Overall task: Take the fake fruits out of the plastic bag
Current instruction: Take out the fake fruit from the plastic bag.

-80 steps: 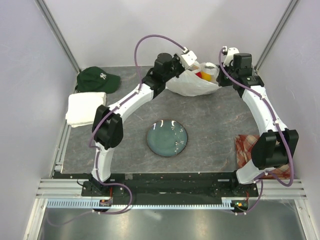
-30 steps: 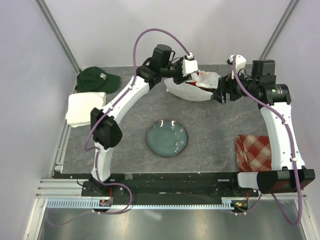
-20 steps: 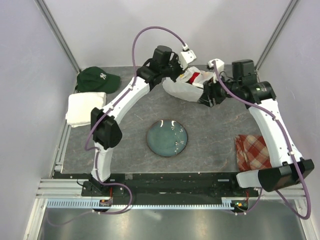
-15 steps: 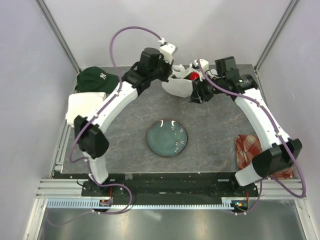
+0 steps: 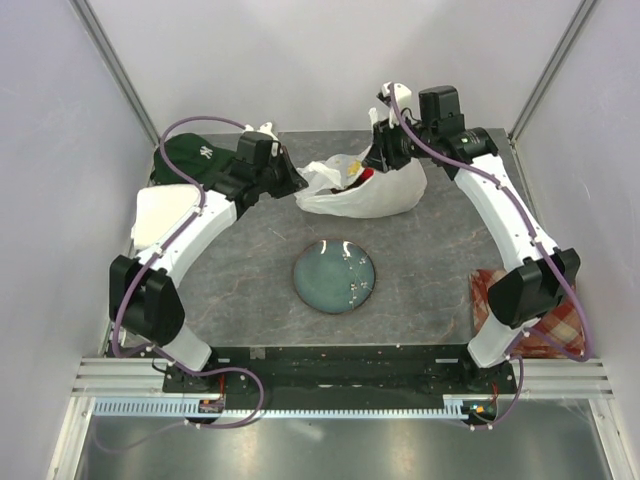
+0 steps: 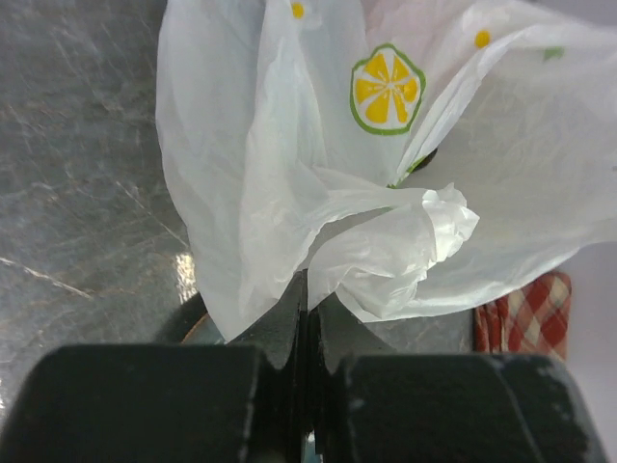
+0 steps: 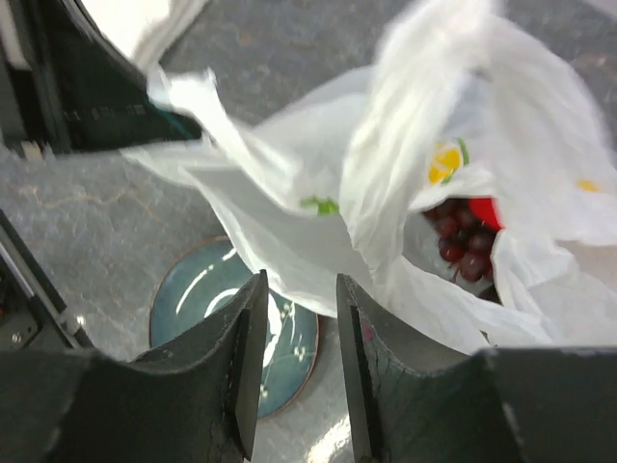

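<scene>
The white plastic bag (image 5: 370,190) lies at the back of the table, its mouth facing up and left. My left gripper (image 5: 293,185) is shut on a bunched edge of the bag (image 6: 386,222) at its left side (image 6: 307,289). My right gripper (image 5: 378,160) is open above the bag's mouth, its jaws apart (image 7: 300,289) just short of a bag fold (image 7: 289,222). Inside the bag I see the dark red grape bunch (image 7: 463,246) and a red fruit (image 7: 496,214). Red (image 5: 366,175) and yellow (image 5: 352,161) show in the top view. The other fruits are hidden.
The teal plate (image 5: 335,277) sits mid-table, also in the right wrist view (image 7: 193,294). A dark green cap (image 5: 190,155) and folded white cloth (image 5: 160,215) lie at the left. A red checked cloth (image 5: 520,300) lies at the right, under the right arm.
My left arm swung left and lower, pulling the bag's edge with it. My right gripper moved up and left over the bag's mouth. The bag shifted left and spread open.
</scene>
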`<action>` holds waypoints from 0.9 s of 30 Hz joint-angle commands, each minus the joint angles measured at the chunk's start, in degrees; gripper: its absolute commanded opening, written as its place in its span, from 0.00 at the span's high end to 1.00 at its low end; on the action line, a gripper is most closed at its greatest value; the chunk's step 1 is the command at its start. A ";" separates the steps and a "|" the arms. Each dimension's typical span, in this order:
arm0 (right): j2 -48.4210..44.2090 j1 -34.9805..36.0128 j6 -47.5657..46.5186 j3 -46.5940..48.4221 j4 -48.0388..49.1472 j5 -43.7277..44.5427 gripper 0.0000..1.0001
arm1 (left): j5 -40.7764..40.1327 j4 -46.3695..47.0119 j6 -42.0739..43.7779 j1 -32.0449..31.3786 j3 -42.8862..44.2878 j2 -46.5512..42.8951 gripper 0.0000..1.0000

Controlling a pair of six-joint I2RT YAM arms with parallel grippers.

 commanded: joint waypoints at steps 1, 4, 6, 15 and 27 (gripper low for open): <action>3.07 0.88 3.20 5.27 3.90 -0.01 0.58 | 1.61 3.57 -6.19 -0.40 -1.10 -1.88 0.98; 3.60 6.13 0.14 5.55 2.32 2.78 0.59 | 2.48 4.00 -7.51 -0.40 -0.67 -1.71 0.98; 4.04 8.43 -3.38 4.85 0.31 9.08 0.60 | 2.66 4.01 -8.48 -0.31 0.12 -1.70 0.98; 4.92 10.28 -12.18 -4.27 -2.34 25.73 0.70 | 0.99 1.63 -14.54 1.44 3.37 -1.79 0.98; 4.02 6.77 -11.56 -13.63 0.73 33.21 0.61 | 10.49 6.20 -13.68 2.50 -0.74 -1.27 0.98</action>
